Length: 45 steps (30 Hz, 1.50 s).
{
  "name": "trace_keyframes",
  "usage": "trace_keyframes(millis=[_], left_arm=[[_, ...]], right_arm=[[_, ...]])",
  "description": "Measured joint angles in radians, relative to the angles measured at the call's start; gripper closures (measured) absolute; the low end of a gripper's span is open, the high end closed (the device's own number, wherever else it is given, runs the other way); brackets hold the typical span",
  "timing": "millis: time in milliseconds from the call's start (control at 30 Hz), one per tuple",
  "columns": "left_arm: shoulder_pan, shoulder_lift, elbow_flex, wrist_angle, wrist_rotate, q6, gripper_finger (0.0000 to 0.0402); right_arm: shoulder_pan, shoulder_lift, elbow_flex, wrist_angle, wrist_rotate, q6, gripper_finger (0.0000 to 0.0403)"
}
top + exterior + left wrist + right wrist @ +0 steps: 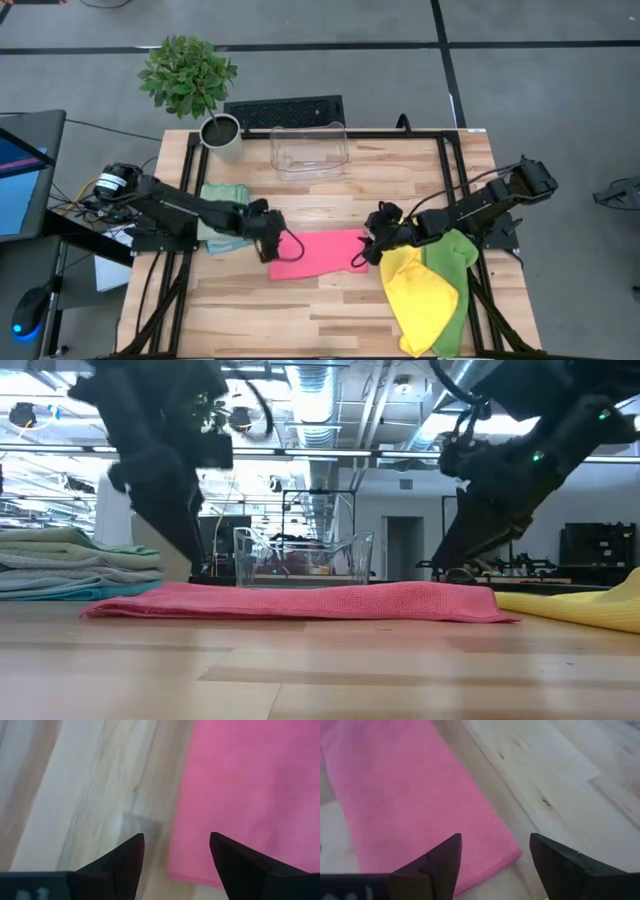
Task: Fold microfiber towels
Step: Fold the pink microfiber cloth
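The pink towel (pixel 322 254) lies flat between the left gripper (pixel 176 851) and right gripper (pixel 495 851); both grippers' fingers spread, empty, above its ends.

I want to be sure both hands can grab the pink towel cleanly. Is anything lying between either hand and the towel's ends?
Nothing visible is. The left hand hangs open over the pink towel at its left end, the right hand open over its right end. The yellow towel lies off to the right, clear of both.

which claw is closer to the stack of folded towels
Left. The left claw sits at the pink towel's left end, just beside the folded stack. The right claw is at the pink towel's far end, across from it.
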Motion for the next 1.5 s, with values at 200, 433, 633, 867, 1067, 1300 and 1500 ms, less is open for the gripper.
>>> trace_keyframes(millis=[200,433,633,867,1067,1300,1500], left_arm=[[0.068,0.000,-0.132,0.123,0.143,0.000,0.0189],[0.062,-0.007,-0.242,0.256,0.123,-0.026,0.0195],[0.048,-0.007,-0.263,0.277,0.073,-0.027,0.0258],[0.045,-0.002,-0.262,0.280,0.009,-0.052,0.0381],[0.047,-0.025,-0.201,0.212,-0.101,-0.051,0.0395],[0.047,-0.065,-0.040,0.092,-0.394,0.100,0.0398],[0.050,-0.067,0.039,0.150,-0.598,0.245,0.0398]], right_arm=[[-0.041,0.054,0.000,0.006,-0.065,-0.036,0.0143],[-0.070,0.145,0.003,0.038,-0.095,-0.059,0.0154],[-0.068,0.211,0.008,0.115,-0.071,-0.060,0.0240],[-0.071,0.157,0.002,0.068,-0.098,-0.060,0.0385],[-0.056,0.050,-0.005,-0.007,-0.066,-0.075,0.0386],[-0.052,-0.106,0.010,-0.125,0.146,-0.128,0.0393],[-0.048,-0.163,0.089,-0.179,0.318,-0.329,0.0393]])
